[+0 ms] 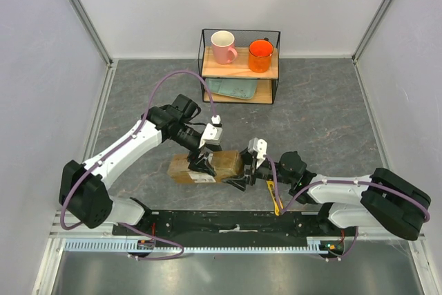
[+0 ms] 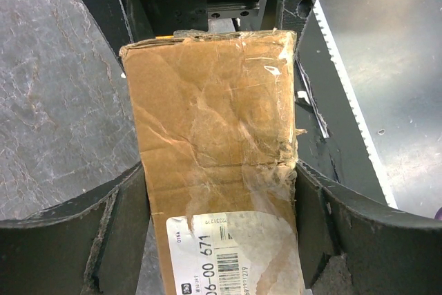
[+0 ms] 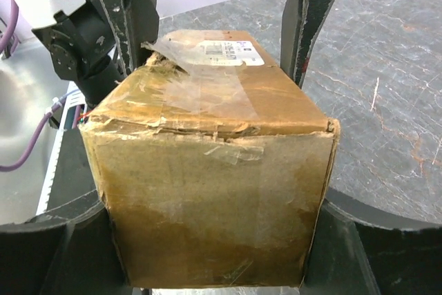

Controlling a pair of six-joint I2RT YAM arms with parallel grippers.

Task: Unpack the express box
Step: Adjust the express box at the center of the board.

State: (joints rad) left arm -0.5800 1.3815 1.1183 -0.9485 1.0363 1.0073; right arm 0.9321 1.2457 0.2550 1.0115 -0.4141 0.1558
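Express box long axis left-right; left pincer clamps middle, right pincer clamps right end.

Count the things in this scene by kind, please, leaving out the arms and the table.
Mugs: 2, pink mug and orange mug
Boxes: 1, brown cardboard box
Trays: 1, teal tray
Shelves: 1, wire shelf
Small yellow things: 1, yellow object, too small to identify
Total: 6
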